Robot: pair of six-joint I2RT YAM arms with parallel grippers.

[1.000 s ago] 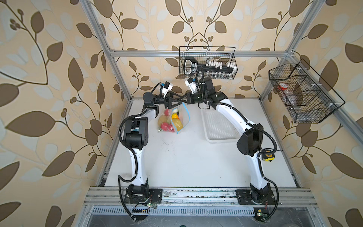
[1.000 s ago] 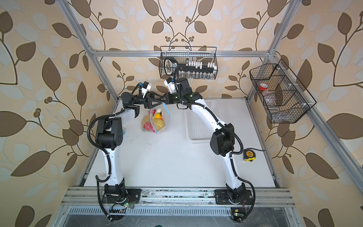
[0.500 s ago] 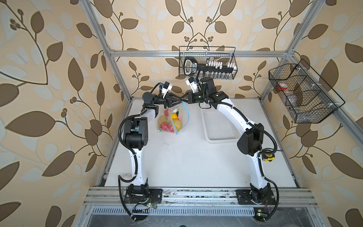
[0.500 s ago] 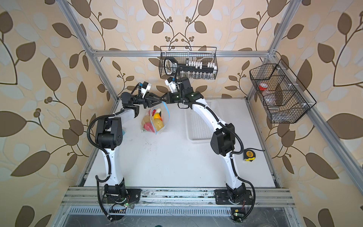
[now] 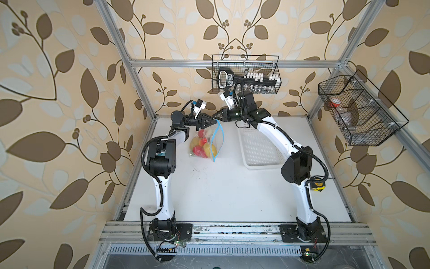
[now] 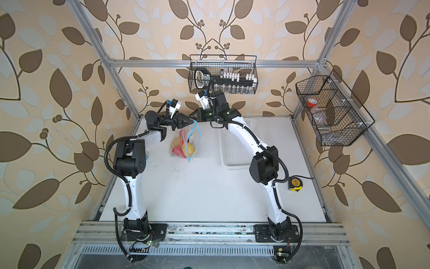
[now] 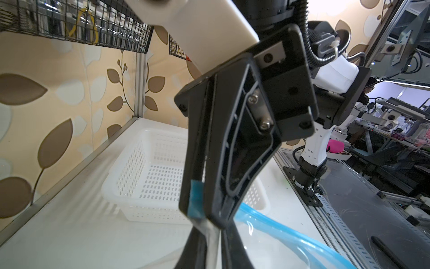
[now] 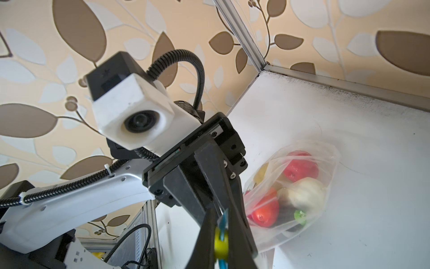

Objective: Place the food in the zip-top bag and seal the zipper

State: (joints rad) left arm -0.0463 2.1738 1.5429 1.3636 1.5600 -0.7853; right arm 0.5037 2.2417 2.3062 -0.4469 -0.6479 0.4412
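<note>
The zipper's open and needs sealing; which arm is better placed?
Right: the right gripper pinches the yellow slider on the zipper, while the left gripper just clamps the zip-top bag corner.

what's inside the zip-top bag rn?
Through the clear zip-top bag: red pieces, a white cabbage, a dark eggplant, a yellow piece. Anything beneath them is covered.

your right gripper [image 8: 222,229] pinches the thin blue zipper strip [image 8: 224,219] at its small yellow slider [image 8: 220,244]. the left gripper [image 8: 215,202] meets it tip to tip. beside them, the clear crinkly plastic bag [image 8: 309,229] holds red and white toy food [image 8: 300,166].
</note>
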